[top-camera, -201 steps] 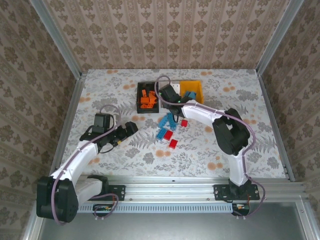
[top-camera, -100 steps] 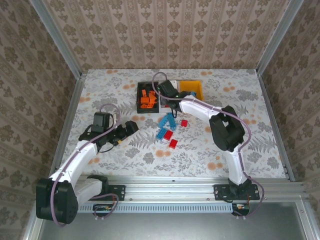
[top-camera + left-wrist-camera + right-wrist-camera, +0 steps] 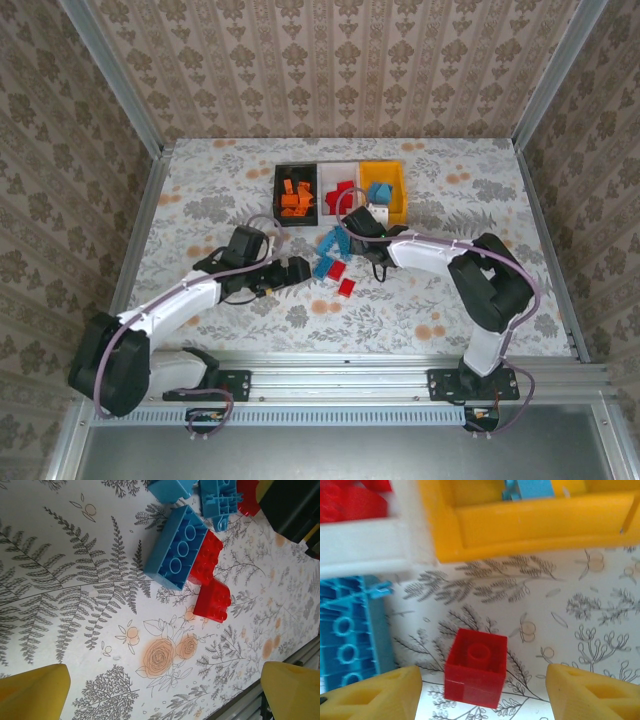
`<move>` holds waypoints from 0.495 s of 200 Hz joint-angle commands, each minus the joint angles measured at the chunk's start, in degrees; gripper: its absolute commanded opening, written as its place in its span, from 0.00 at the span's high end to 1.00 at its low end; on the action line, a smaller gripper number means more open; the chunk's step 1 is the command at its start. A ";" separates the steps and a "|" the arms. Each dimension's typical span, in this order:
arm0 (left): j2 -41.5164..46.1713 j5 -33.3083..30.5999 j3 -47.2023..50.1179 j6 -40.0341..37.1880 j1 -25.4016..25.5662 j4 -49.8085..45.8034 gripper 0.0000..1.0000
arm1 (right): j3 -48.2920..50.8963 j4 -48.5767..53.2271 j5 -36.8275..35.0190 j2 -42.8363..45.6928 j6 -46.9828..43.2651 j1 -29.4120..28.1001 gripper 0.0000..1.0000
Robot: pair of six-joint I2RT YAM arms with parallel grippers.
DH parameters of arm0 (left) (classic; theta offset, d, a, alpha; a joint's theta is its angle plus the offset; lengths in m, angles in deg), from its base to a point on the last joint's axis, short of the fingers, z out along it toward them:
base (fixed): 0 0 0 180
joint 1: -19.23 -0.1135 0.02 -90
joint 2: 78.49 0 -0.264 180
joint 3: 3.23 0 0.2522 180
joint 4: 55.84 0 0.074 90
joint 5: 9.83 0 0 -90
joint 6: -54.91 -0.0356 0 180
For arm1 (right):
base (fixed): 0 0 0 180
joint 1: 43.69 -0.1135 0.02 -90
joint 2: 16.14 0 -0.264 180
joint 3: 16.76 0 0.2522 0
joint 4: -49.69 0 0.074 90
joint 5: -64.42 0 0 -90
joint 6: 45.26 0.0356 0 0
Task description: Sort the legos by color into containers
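Three containers stand in a row at the back: a black bin [image 3: 295,195] with orange legos, a white bin [image 3: 340,190] with red ones, and a yellow bin [image 3: 383,188] with a light blue one. Loose legos lie in front: three blue [image 3: 322,267], three red [image 3: 346,287]. My right gripper [image 3: 482,695] is open and low over the table. A small red brick [image 3: 476,667] sits between its fingers with a gap on each side. My left gripper [image 3: 162,695] is open over bare table, just short of a blue brick [image 3: 175,547] and two red bricks [image 3: 212,600].
In the right wrist view the yellow bin wall [image 3: 530,525] and the white bin wall [image 3: 365,545] stand close ahead, and a long blue brick [image 3: 347,640] lies to the left. Patterned walls enclose the table. An aluminium rail runs along the near edge.
My right gripper has drawn back from over the white bin, come down to the table around the small red brick, and its jaws have widened. The left arm has swung right toward the loose legos.
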State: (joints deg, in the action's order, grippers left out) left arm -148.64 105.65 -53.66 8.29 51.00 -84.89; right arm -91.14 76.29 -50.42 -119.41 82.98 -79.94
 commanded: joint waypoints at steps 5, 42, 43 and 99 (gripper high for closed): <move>0.58 -2.14 -2.42 1.55 1.09 2.11 0.00 | -1.43 -0.98 -0.55 -2.90 2.59 0.54 0.34; 2.54 -3.24 -1.69 1.35 1.21 0.70 0.00 | -2.71 -0.53 -2.41 -7.03 4.44 1.00 0.39; 2.64 -3.24 -1.67 1.35 1.20 0.70 0.00 | -2.73 -0.53 -2.41 -7.08 4.50 1.05 0.39; 2.57 -3.59 -1.40 1.19 1.28 0.51 0.00 | 2.81 -4.57 -2.32 -3.40 5.49 1.16 0.63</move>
State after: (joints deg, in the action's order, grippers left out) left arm -146.30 102.79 -54.38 8.90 51.86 -84.17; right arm -92.03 73.75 -52.83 -125.35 87.35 -78.96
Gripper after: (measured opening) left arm 0.997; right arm 0.403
